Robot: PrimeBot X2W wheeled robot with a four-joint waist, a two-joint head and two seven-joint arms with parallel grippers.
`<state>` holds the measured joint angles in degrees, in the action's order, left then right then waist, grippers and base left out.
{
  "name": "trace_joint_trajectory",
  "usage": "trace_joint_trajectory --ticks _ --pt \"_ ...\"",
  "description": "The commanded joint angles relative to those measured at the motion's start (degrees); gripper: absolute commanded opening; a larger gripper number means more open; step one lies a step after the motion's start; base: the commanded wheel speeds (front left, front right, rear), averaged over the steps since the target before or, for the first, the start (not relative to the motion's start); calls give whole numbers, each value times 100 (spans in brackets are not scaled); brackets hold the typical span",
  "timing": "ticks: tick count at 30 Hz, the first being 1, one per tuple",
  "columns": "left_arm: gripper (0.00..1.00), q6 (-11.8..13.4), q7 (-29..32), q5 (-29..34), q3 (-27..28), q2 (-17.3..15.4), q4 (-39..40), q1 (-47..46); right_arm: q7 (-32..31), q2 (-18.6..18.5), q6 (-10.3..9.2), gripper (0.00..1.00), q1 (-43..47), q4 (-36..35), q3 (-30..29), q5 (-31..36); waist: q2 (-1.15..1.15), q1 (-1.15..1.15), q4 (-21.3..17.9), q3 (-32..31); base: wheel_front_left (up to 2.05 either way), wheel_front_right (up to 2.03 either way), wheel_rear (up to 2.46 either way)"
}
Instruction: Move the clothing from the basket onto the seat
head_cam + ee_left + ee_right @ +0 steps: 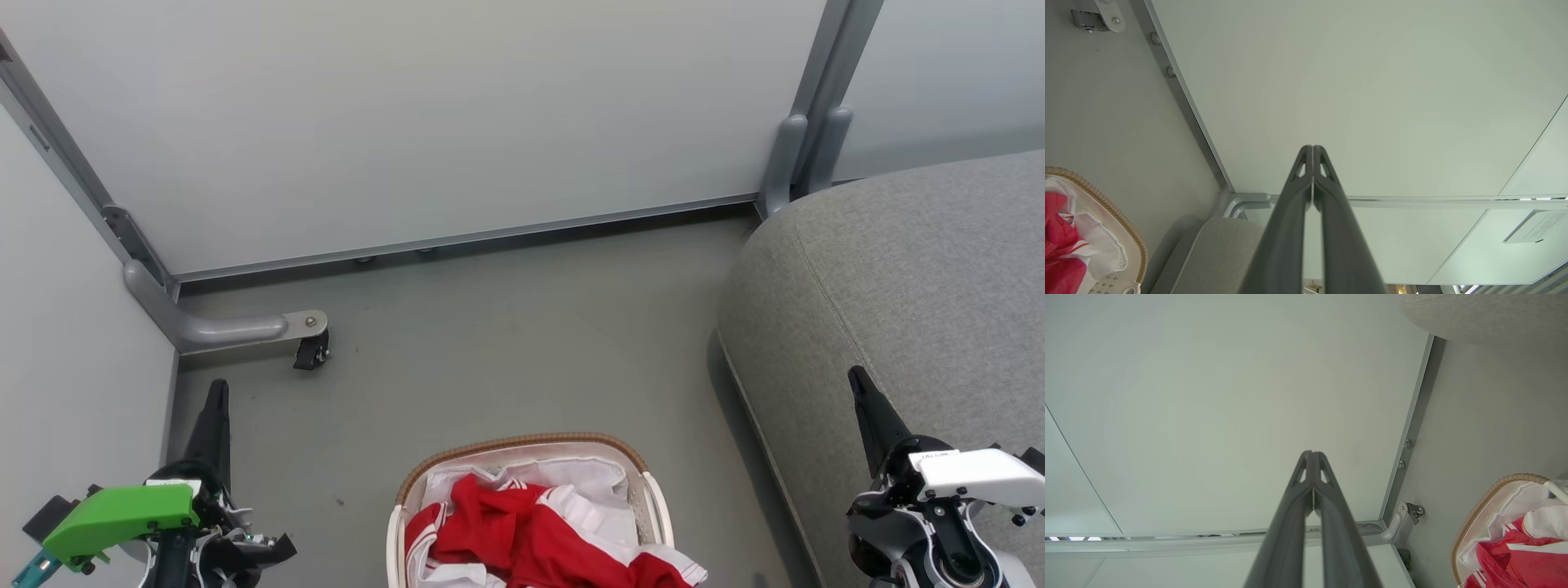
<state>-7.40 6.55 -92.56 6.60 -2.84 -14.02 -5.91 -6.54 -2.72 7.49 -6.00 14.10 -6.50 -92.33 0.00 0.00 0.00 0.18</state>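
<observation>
Clothing (531, 531) heaped in basket (522, 442); seat (898, 286) bare where visible. Left pincer (218, 389), right pincer (856, 376) both clenched, empty, apart from basket. Transfer seemingly unstarted.

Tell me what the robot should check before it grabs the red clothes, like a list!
1. Clothing in the basket: ok, a red and white heap lies inside, with one edge over the rim.
2. Seat close by: ok, it stands right beside the basket, on the robot's right.
3. Left gripper ready to grab: not ok, its fingers are pressed shut and hold nothing.
4. Right gripper ready to grab: not ok, it is shut too and holds nothing.
5. Number of garments in the heap: cannot tell.
</observation>
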Motion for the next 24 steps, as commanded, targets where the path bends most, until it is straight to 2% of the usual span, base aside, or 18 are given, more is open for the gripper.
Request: trace_joint_trajectory --ticks 1,24 --pt "0 -27 11 29 3 -10 4 -62 -16 -32 0 0 -43 -20 -9 -19 0 0 0 0 0 0 0" --pt "0 -27 11 28 3 -10 5 -62 -15 -32 0 0 -43 -20 -9 -19 0 0 0 0 0 0 0"
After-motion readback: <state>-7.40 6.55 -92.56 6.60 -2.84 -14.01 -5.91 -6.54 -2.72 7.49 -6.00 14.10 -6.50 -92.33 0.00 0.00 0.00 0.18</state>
